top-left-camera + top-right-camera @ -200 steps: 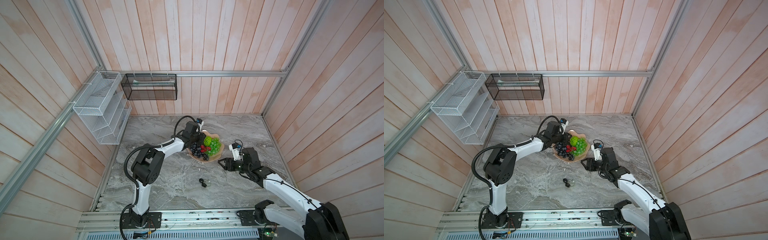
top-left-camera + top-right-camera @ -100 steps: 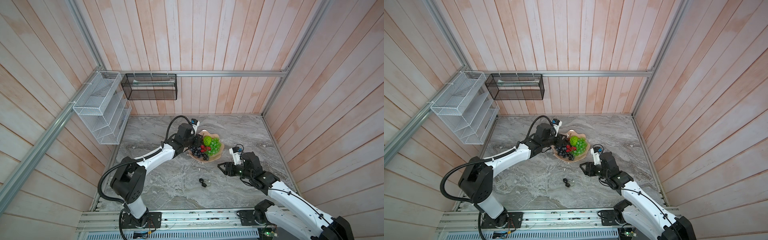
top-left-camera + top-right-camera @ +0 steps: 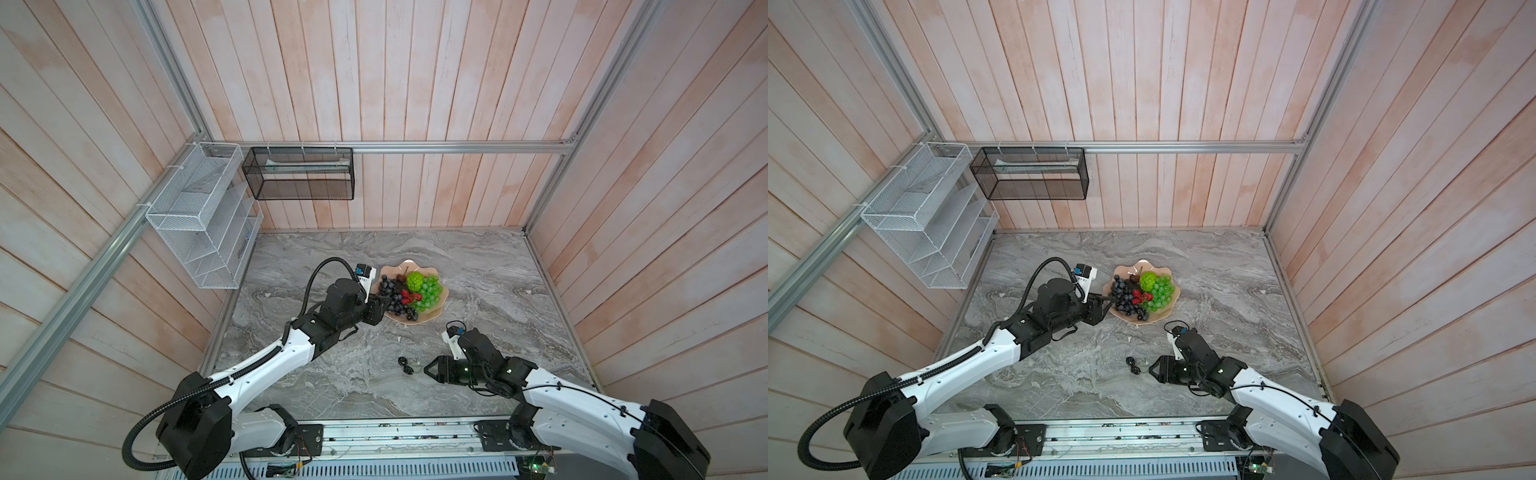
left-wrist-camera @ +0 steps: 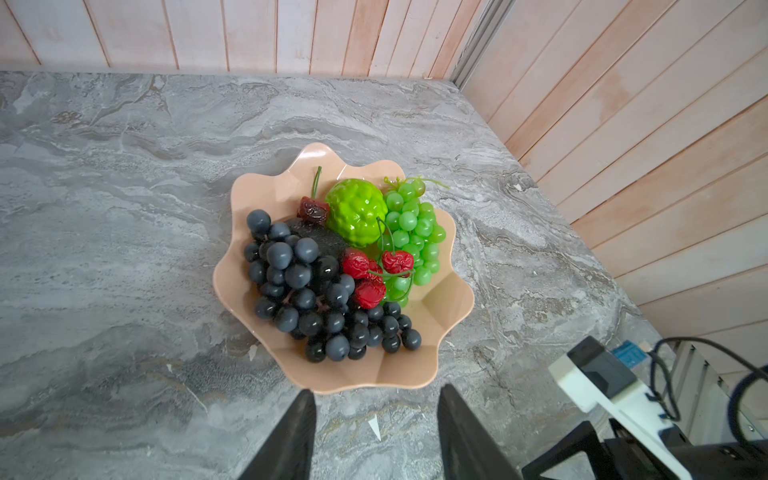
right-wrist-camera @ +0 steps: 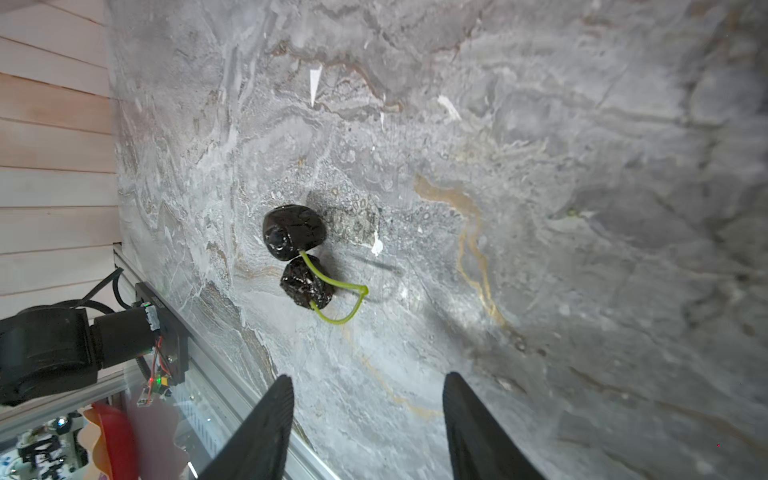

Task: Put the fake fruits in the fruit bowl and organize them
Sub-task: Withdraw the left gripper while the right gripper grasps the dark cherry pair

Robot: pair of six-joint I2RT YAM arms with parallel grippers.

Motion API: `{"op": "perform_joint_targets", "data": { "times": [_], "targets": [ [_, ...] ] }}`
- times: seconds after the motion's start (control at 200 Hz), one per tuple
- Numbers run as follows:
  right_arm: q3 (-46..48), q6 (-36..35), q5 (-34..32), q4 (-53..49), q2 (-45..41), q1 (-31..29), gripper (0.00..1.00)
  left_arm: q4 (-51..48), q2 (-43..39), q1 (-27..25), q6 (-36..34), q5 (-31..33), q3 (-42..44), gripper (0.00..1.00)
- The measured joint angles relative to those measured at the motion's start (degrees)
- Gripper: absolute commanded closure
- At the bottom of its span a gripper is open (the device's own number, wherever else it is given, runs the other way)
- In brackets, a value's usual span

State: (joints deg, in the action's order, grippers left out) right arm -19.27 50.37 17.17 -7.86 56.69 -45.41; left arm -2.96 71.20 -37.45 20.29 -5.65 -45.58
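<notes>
The peach-pink fruit bowl (image 4: 440,301) is pictured on the marble worktop (image 3: 478,270), filled with a dark purple grape bunch (image 4: 307,291), a green grape bunch (image 4: 411,232), a knobbly green fruit (image 4: 357,212) and red cherries (image 4: 370,274). The left hand (image 4: 377,390) is held just short of the bowl's rim, fingers apart and empty. A pair of black cherries (image 5: 299,257) is seen lying on the worktop near the right hand (image 5: 368,375), likewise parted and empty.

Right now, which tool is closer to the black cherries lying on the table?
Right. The right tool is just beside the black cherries; the left tool is away at the fruit bowl.
</notes>
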Motion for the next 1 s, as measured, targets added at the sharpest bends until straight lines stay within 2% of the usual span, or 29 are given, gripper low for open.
{"op": "perform_joint_targets", "data": {
  "times": [0.245,0.505,0.86,1.0],
  "targets": [
    [-1.97,4.00,2.93,4.52,10.23,-0.28,0.45,1.49,-2.69,0.00,1.88,0.11,4.66,0.50],
    [-5.14,6.71,3.98,6.84,16.02,-0.33,0.47,3.76,-7.02,0.00,2.25,0.13,8.61,0.50],
    [-8.41,9.92,5.51,11.78,23.37,-0.33,0.54,4.31,-12.41,0.00,2.23,0.20,10.67,0.49],
    [-10.10,10.01,5.51,12.94,26.14,-0.31,0.60,4.24,-14.97,0.00,2.25,0.83,12.17,0.48]
  ]
}}
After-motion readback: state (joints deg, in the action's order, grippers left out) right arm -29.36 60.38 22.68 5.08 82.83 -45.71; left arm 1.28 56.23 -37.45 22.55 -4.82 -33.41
